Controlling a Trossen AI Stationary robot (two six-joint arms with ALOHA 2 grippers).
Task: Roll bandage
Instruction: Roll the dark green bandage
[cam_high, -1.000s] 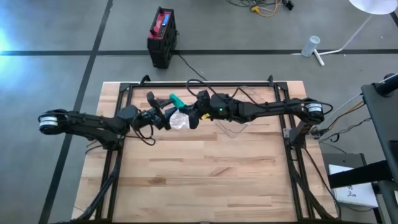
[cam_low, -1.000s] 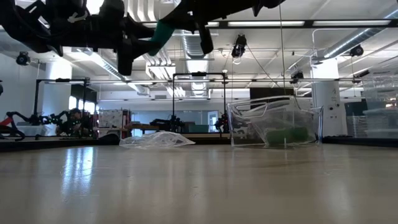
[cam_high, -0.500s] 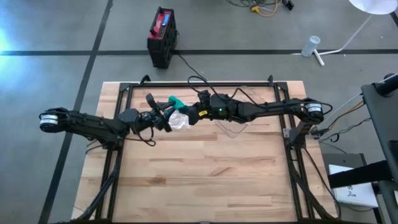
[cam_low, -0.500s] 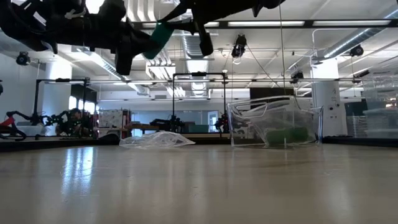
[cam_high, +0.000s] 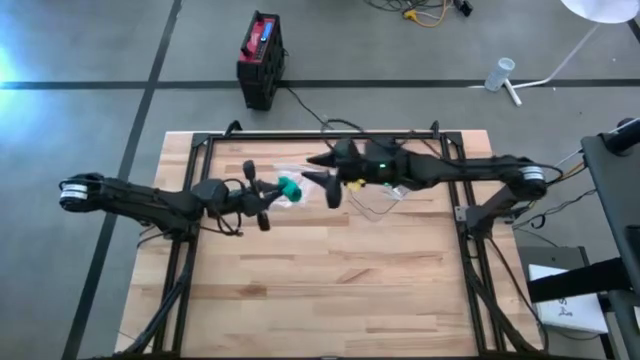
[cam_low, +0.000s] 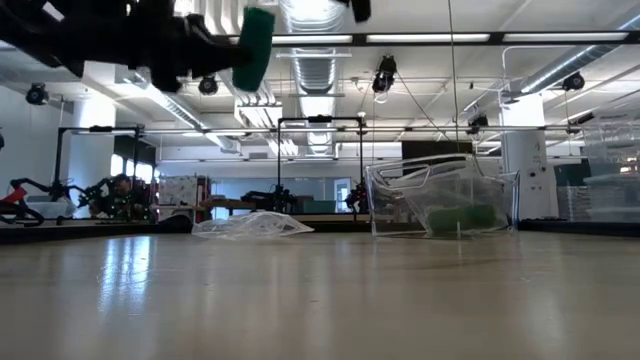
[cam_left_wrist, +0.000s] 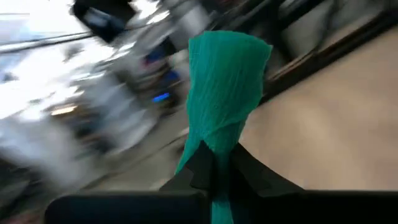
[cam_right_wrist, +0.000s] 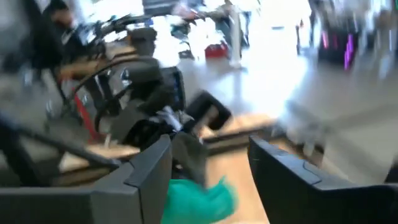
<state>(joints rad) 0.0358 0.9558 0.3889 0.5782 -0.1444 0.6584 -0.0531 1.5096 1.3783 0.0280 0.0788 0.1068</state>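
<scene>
Left gripper (cam_high: 272, 190), raised near the bench's (cam_high: 330, 280) far edge, pinches the green bandage (cam_high: 289, 186); right gripper (cam_high: 322, 175) parted beside it; clear box (cam_low: 440, 196) behind

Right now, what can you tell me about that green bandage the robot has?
The green bandage is soft, stretchy-looking cloth with fine crinkles, bunched into a loose wad, not a neat roll. The left gripper is shut on its lower end, so it sticks out past the fingers. It hangs in the air above the wooden table, touching nothing else. The right gripper is open beside it and not touching it.
</scene>
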